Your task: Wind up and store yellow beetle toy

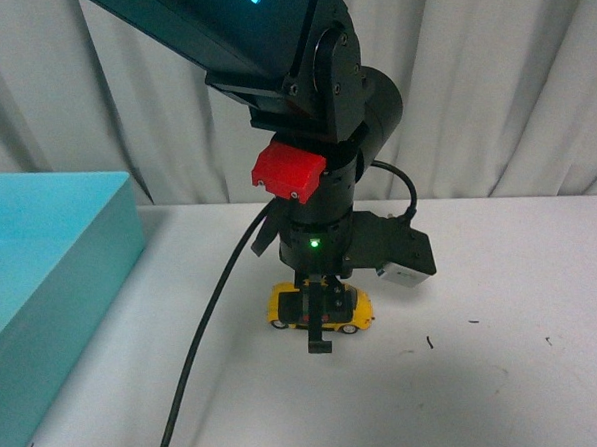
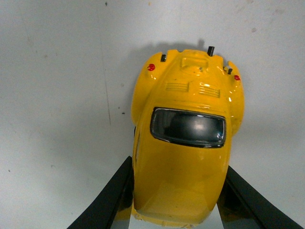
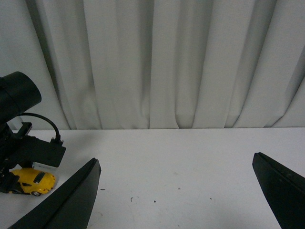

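Note:
The yellow beetle toy [image 1: 353, 311] stands on the white table [image 1: 506, 353] near the middle. My left gripper [image 1: 320, 317] reaches straight down onto it and is shut on its sides. In the left wrist view the toy [image 2: 183, 143] fills the gap, with a black finger [image 2: 112, 195] pressed against each flank and its dark window facing the camera. The right wrist view shows the toy [image 3: 33, 180] far off under the left arm. My right gripper [image 3: 176, 191] is open and empty above bare table.
A turquoise box [image 1: 40, 267] with an open top stands at the left edge of the table. A black cable [image 1: 200, 359] hangs from the left arm down across the table front. White curtains [image 1: 511, 82] close the back.

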Controlling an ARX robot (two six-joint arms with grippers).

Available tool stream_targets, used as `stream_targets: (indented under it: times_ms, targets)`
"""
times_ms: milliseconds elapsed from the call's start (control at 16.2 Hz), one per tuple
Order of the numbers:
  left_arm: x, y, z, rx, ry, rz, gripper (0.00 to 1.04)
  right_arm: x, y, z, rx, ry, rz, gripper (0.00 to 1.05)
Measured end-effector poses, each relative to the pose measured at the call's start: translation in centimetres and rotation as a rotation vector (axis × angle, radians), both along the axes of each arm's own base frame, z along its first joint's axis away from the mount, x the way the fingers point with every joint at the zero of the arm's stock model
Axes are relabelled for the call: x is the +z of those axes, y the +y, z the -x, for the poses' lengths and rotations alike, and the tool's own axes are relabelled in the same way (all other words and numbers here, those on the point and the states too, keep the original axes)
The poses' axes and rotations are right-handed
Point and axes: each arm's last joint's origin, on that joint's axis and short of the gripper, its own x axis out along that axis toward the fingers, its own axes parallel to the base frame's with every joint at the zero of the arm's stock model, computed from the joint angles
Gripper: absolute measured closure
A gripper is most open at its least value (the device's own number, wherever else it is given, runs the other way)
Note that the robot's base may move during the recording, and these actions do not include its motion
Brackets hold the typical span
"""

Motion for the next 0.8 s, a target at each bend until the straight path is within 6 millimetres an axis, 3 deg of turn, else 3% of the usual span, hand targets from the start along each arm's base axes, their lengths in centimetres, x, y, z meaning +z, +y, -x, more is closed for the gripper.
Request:
stream_targets:
  times_ms: [123,246,370,431,616,678,801]
  targets:
    - [0.1,-0.2,0.1,-0.076,0.016,-0.002,0.64,0.0,0.0,0.0,0.0,0.0,0.0,0.07]
    - [0.8,-0.6,0.5,-0.279,0.051,0.025,0.64,0.0,0.0,0.0,0.0,0.0,0.0,0.07]
    - [2.8,-0.4,0.6,-0.325,0.049,0.102,0.64,0.0,0.0,0.0,0.0,0.0,0.0,0.07]
    - [5.0,0.1,0.4,-0.316,0.018,0.186,0.64,0.0,0.0,0.0,0.0,0.0,0.0,0.07]
    - [12.7,5.1,-1.1,-0.163,-0.128,0.398,0.64,0.0,0.0,0.0,0.0,0.0,0.0,0.07]
    - [15.5,8.8,-2.1,-0.052,-0.208,0.452,0.64,0.0,0.0,0.0,0.0,0.0,0.0,0.07]
    - [17.4,15.9,-3.9,0.195,-0.325,0.469,0.64,0.0,0.0,0.0,0.0,0.0,0.0,0.07]
